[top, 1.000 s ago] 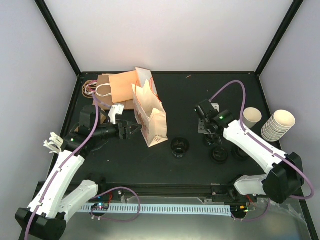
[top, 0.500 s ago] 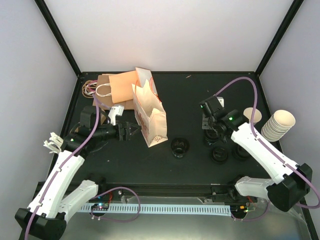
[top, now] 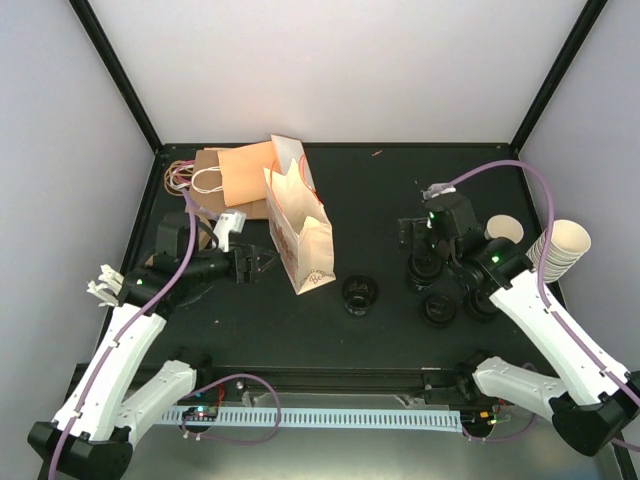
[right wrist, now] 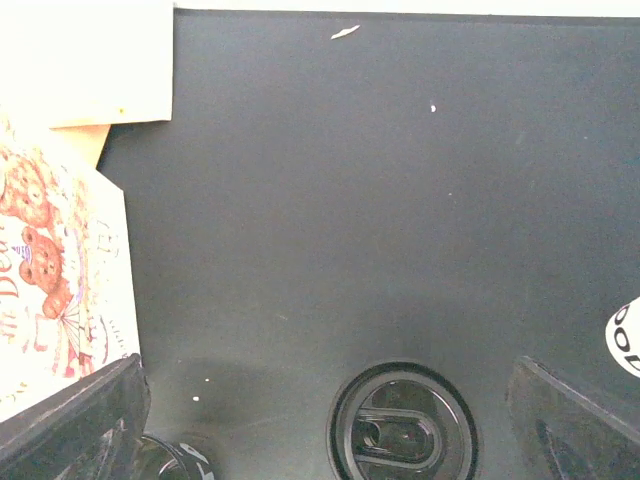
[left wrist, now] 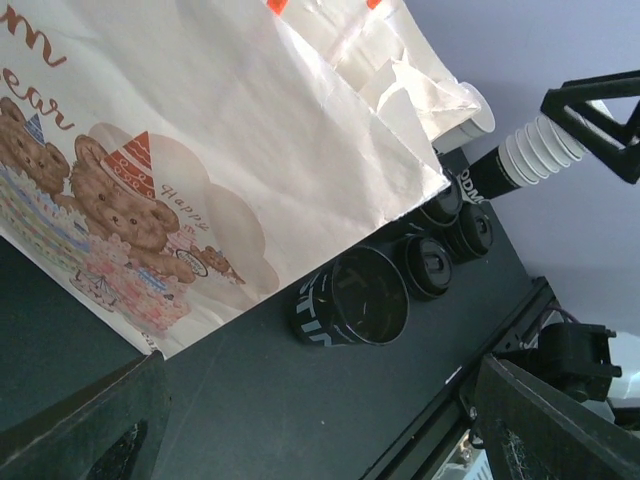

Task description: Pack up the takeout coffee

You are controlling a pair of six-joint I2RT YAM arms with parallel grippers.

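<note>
Jaws gape empty: left gripper (top: 265, 263) beside bag (top: 305, 240), right gripper (top: 420, 258) above lid (right wrist: 402, 437).

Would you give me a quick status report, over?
Left end effector and right end effector both open, empty. Coffee cup upright, untouched, beside cup stack. Right end effector over a black lid; bear-print paper bag facing the left one.

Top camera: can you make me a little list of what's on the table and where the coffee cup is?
cup: standing on the right, next to the cup stack, not held
bear bag: upright, left of the middle
brown bags: lying flat behind the bear bag
lids: black, fitted on black cups, on the near side
left end effector: open, empty, beside the bear bag
right end effector: open, empty, over the lids
</note>
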